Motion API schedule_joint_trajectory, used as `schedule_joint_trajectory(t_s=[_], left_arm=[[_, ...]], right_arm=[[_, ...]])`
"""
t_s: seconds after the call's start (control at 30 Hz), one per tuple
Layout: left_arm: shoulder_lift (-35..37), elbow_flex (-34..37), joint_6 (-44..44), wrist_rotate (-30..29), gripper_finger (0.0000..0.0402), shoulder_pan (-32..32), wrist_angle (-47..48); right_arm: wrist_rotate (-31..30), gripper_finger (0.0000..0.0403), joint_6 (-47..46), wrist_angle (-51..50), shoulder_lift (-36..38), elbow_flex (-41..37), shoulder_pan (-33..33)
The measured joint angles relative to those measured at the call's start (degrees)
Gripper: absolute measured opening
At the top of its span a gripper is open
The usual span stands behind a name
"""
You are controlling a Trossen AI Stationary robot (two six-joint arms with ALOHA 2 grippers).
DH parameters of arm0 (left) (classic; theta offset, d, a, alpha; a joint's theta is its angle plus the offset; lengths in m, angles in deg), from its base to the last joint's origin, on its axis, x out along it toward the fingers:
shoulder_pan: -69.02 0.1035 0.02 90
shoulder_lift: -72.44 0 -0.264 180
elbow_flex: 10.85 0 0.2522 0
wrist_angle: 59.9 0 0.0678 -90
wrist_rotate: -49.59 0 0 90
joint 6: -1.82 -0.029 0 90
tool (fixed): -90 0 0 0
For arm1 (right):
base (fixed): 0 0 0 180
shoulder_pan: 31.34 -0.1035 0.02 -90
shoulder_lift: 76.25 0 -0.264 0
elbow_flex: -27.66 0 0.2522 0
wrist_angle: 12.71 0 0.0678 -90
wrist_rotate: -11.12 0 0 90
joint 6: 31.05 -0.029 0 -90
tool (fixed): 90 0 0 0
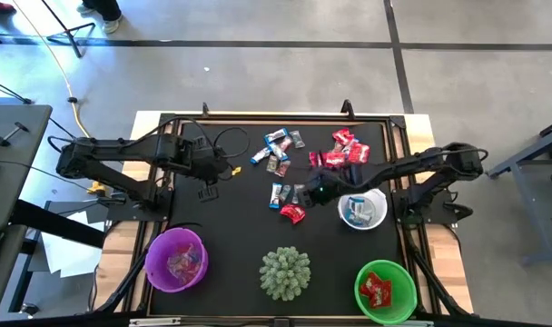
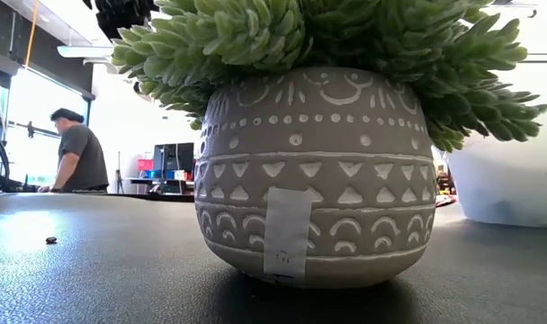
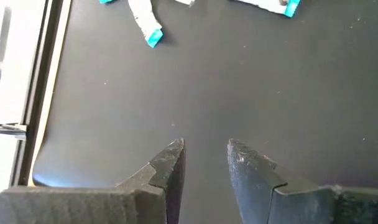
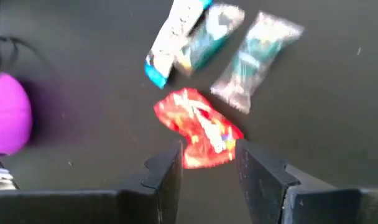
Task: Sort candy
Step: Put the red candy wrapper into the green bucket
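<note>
Loose candy [image 1: 303,168] lies on the black mat's [image 1: 231,218] far middle: red, blue-and-white and grey wrapped pieces. My right gripper [image 4: 209,152] is open and points down, its fingers either side of the near end of a red candy [image 4: 201,130]; no touch shows. That candy lies flat on the mat [image 1: 292,213], next to one blue-and-white piece [image 4: 189,40] and two grey ones [image 4: 254,59]. My left gripper [image 3: 206,149] hangs open over bare mat at the far left [image 1: 223,168], with blue-ended wrappers [image 3: 145,25] beyond it.
A white bowl [image 1: 362,209] with blue-and-white candy stands right of my right gripper. A purple bowl [image 1: 176,259] is near left and a green bowl [image 1: 385,291] with red candy near right. A spiky green plant [image 1: 285,272] in a patterned pot [image 2: 314,171] stands between them.
</note>
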Motion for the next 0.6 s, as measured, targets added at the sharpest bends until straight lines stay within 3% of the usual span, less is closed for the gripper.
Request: schedule_joint_trajectory(t_s=[0.13,0.37,0.6], left_arm=[[0.0,0.0,-1.8,0.0,0.0106,0.1,0.1],[0.0,0.0,-3.1,0.0,0.0106,0.1,0.2],[0.0,0.0,-3.2,0.4,0.0106,0.1,0.5]], right_arm=[[-0.2,0.0142,0.6,1.8,-2.5,0.0,-1.9],[0.3,0.0142,9.5,2.5,-6.6,1.4,-1.2],[4.0,0.0142,13.4,7.8,-11.4,1.4,-1.1]])
